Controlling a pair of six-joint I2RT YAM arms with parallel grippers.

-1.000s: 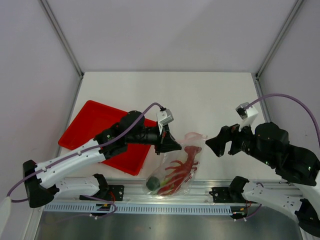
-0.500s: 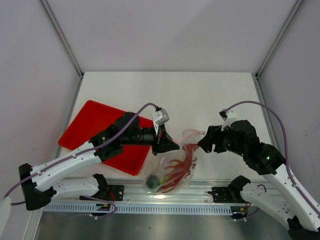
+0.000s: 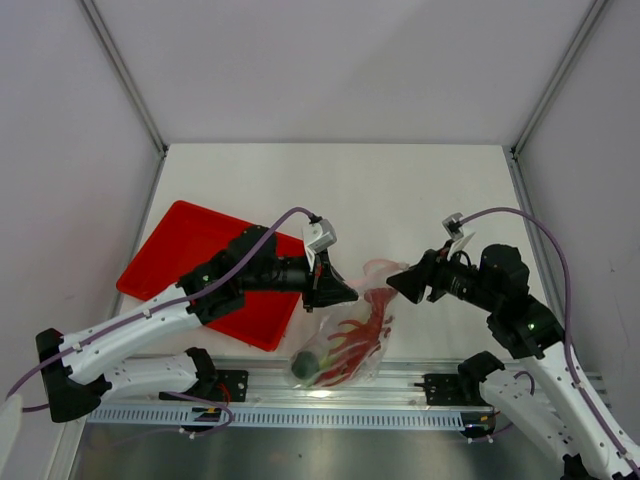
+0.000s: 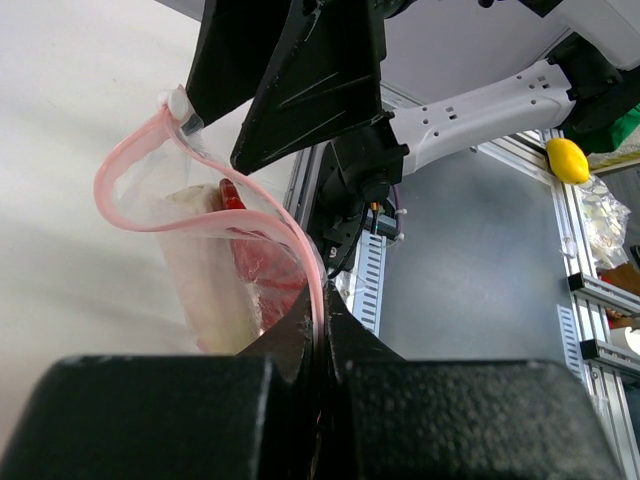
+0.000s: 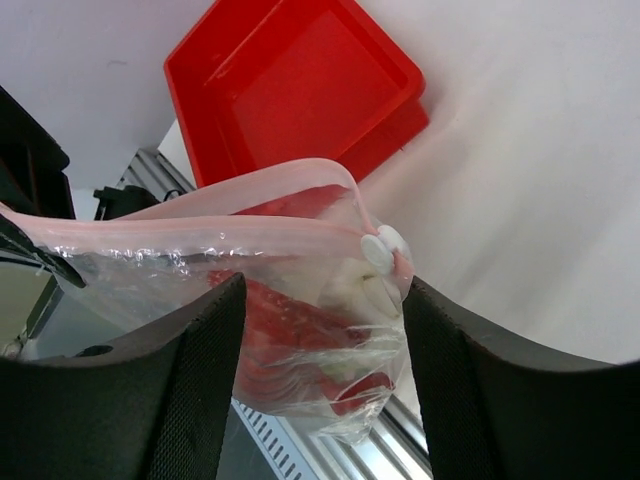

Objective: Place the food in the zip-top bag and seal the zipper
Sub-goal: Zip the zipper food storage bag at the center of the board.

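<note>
Right wrist view: right gripper (image 5: 320, 300) spread wide astride the zipper (image 5: 250, 235), poised to pinch; left gripper (image 4: 322, 335) clamped on its other end for tension; zip-top bag (image 3: 335, 322), food (image 3: 366, 330) inside, by the near edge of the table (image 3: 400, 190).

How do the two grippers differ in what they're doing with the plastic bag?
The left gripper is shut, pinching the pink zipper strip; the right gripper is open, straddling the zipper's white slider end without pinching it. The left gripper reaches the bag from the red tray side, the right gripper from the opposite side. Both are black and sit at the bag's mouth.
</note>
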